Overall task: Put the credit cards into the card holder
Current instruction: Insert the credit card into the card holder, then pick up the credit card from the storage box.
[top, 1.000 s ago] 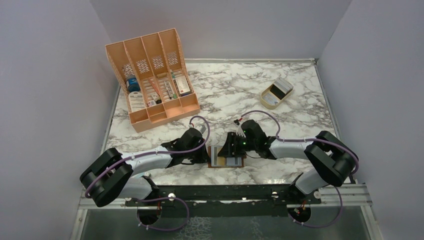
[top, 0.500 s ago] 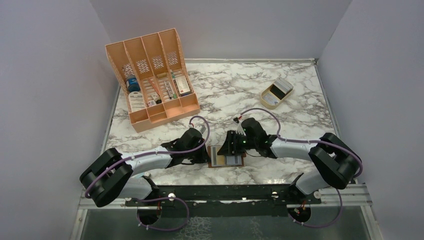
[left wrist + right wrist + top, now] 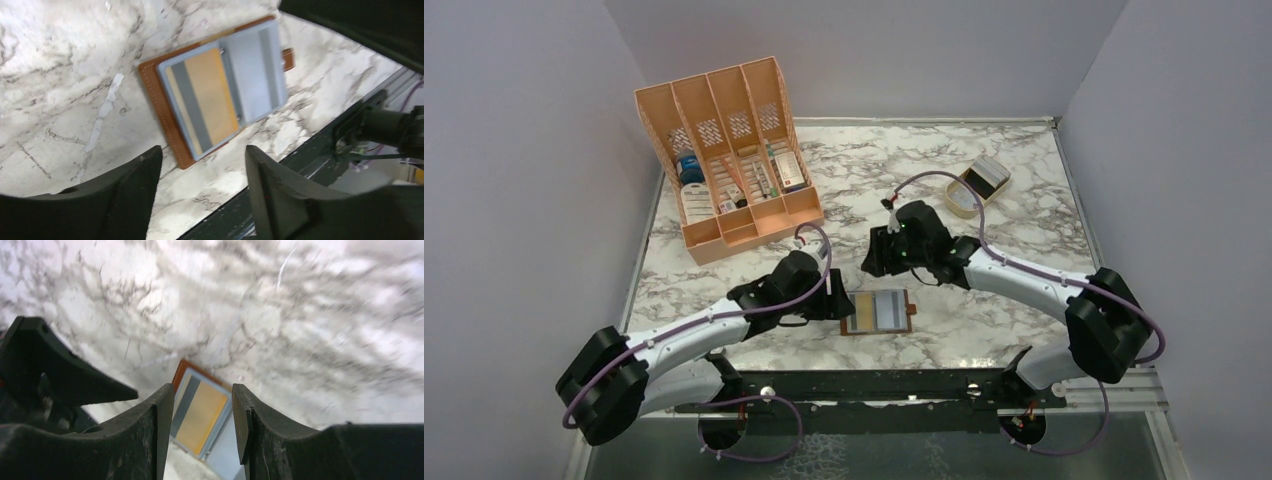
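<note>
The small brown leather booklet-style card holder (image 3: 879, 312) lies open and flat on the marble-patterned worktop (image 3: 984, 300) near its front edge, its clear bluish sleeves facing up and its snap tab pointing right. One tan-orange card with a grey stripe (image 3: 205, 97) sits inside the left-hand sleeve. The left arm stretches low across the worktop from its base, elbow out to the left and forearm angled toward the centre, with the left fingers (image 3: 842, 305) spread apart, empty, just beside the holder's left edge. The right arm bends out to the right, its forearm reaching back to the middle, and holds the right fingers (image 3: 874, 265) above the worktop just behind the holder, parted and gripping nothing. Well apart at the far right, pale grey and dark credit cards (image 3: 982, 177) rest in a small tan stand (image 3: 957, 206). A tall orange slotted organiser (image 3: 729, 150) stands at the far left.
</note>
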Robot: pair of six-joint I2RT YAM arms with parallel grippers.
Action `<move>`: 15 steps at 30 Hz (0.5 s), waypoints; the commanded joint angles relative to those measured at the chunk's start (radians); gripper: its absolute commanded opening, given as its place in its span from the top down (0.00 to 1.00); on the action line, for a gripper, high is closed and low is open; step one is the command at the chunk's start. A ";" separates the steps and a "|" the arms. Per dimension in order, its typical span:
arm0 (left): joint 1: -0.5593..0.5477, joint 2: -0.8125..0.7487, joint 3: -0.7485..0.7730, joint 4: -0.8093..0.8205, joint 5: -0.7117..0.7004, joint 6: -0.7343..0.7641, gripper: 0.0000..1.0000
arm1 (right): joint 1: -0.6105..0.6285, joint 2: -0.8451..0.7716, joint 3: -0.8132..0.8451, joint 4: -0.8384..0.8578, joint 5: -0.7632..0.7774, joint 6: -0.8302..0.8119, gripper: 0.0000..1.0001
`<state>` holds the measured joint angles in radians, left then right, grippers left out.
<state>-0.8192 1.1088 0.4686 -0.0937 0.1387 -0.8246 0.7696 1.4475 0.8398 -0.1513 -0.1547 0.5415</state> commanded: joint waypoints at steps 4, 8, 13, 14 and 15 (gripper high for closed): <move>0.000 -0.169 0.101 -0.125 -0.084 0.088 0.12 | -0.031 0.092 0.250 -0.190 0.383 -0.296 0.53; 0.001 -0.239 0.141 -0.199 -0.114 0.134 0.01 | -0.092 0.171 0.360 -0.190 0.471 -0.419 0.53; 0.001 -0.247 0.202 -0.301 -0.119 0.195 0.01 | -0.241 0.260 0.491 -0.211 0.530 -0.523 0.53; 0.002 -0.248 0.213 -0.309 -0.096 0.207 0.01 | -0.271 0.273 0.512 -0.211 0.549 -0.551 0.53; 0.002 -0.247 0.228 -0.325 -0.076 0.218 0.01 | -0.301 0.288 0.529 -0.214 0.570 -0.569 0.53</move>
<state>-0.8192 0.8680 0.6407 -0.3119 0.0532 -0.6811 0.5674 1.6928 1.2892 -0.3328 0.2787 0.1051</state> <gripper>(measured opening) 0.991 0.470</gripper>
